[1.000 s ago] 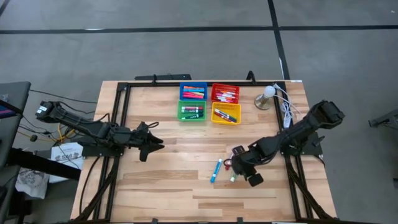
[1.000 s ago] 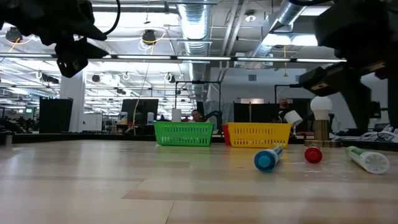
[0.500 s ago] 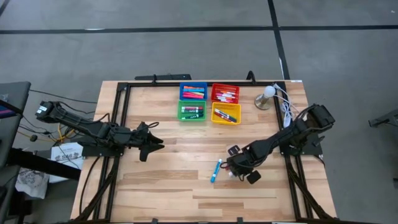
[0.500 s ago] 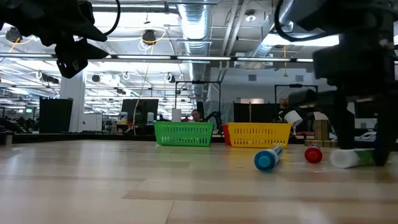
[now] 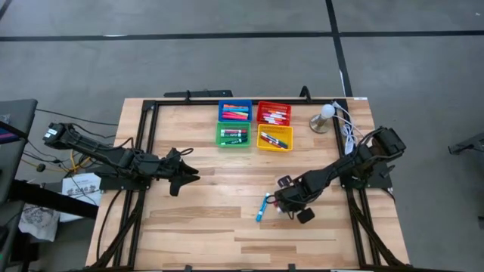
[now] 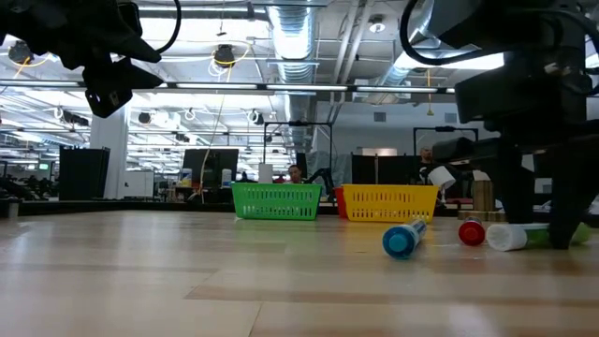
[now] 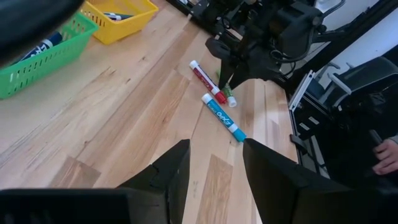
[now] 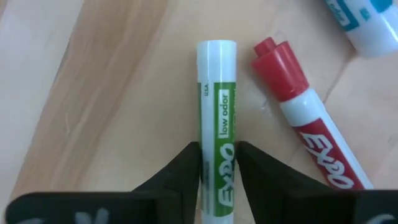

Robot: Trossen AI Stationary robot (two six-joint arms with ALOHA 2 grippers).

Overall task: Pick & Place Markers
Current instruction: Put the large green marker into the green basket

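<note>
A: What did the high view give you?
B: I saw the right pincer (image 5: 286, 209) down on the tabletop (image 5: 197, 219) by the loose markers, the blue marker (image 5: 262, 207) just beside it. The left pincer (image 5: 189, 174) hung over the left half, well apart. Four bins sat at the far edge: blue bin (image 5: 235, 112), red bin (image 5: 274, 113), green bin (image 5: 234, 136), yellow bin (image 5: 274, 138), each with markers in it.

A: Low view?
B: Blue marker (image 6: 403, 238), red marker (image 6: 472, 232) and green marker (image 6: 524, 236) lay on the wood, the right arm's fingers standing either side of the green one.

A: Left wrist?
B: Left pincer (image 7: 214, 165) gaped, nothing between its fingers. All three markers lay together under the right arm, farther off.

A: Right wrist?
B: Right pincer (image 8: 217, 163) had the green marker (image 8: 217, 112) between its fingers, pads against the barrel. I counted it as not yet gripped. Red marker (image 8: 301, 118) lay just beside it.
</note>
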